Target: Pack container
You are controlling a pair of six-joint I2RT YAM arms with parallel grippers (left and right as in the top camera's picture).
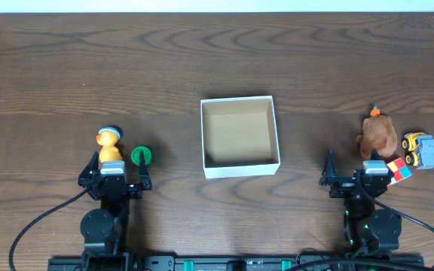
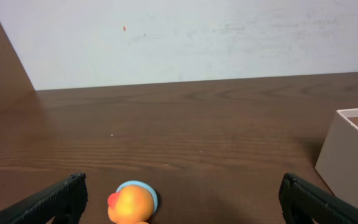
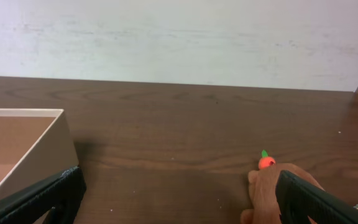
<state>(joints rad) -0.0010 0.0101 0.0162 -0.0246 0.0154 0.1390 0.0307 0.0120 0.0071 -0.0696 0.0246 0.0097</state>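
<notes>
The container (image 1: pixel 240 170) is a square shallow box, white outside and brown inside, lidless, at the table's middle; nothing shows inside it. Its wall shows in the left wrist view (image 2: pixel 347 162) and the right wrist view (image 3: pixel 58 146). An orange duck toy with a blue hat (image 1: pixel 109 143) and a green round toy (image 1: pixel 142 156) stand left of it. My left gripper (image 1: pixel 116 169) is open and empty, just in front of the duck (image 2: pixel 132 202). A brown plush bear with an orange top (image 1: pixel 379 134) stands to the right. My right gripper (image 1: pixel 358 177) is open and empty, with the bear (image 3: pixel 266 193) by its right finger.
A yellow and grey toy truck (image 1: pixel 422 149) and a red, blue and white cube (image 1: pixel 399 168) lie right of the bear. A white wall rises beyond the table's far edge.
</notes>
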